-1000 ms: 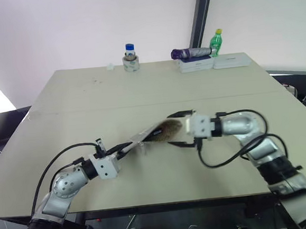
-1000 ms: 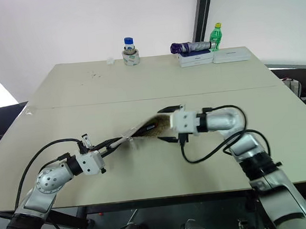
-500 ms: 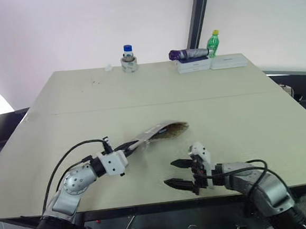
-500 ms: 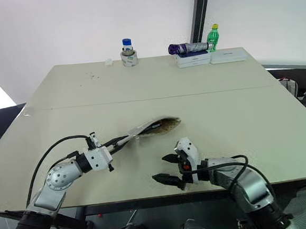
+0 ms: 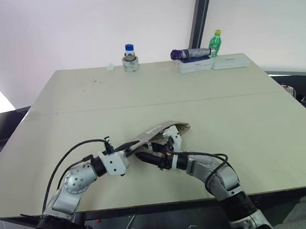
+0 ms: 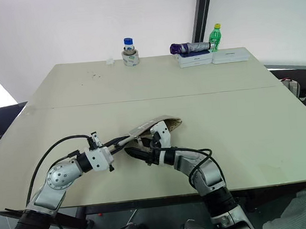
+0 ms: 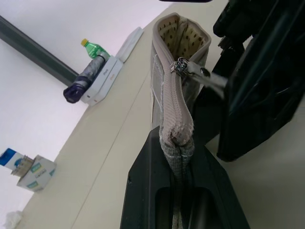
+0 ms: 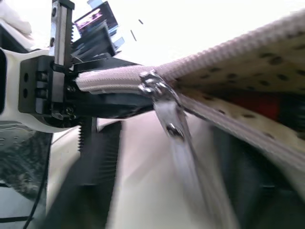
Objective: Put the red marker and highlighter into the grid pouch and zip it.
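Observation:
The grid pouch (image 5: 160,131) hangs above the table, its mouth (image 7: 181,33) open at the far end. My left gripper (image 5: 133,146) is shut on the pouch's near end (image 7: 177,136). The metal zip slider and its pull (image 8: 159,102) sit close to that end. My right gripper (image 5: 154,149) is under the pouch beside the left one, fingers apart on either side of the pull. A red shape inside the pouch, the red marker (image 8: 259,106), shows in the right wrist view. The highlighter is hidden.
At the table's far edge stand a jar with a blue cap (image 5: 130,58), a purple folded bundle (image 5: 189,53) on a white box (image 5: 195,64), a green bottle (image 5: 217,41) and a second white box (image 5: 231,60). The table's front edge (image 5: 165,202) lies just below both arms.
The right gripper left the pouch's mouth, dropped toward the table's front edge, then came up and left to the zip end beside the left gripper, rolling over. The left gripper kept its hold.

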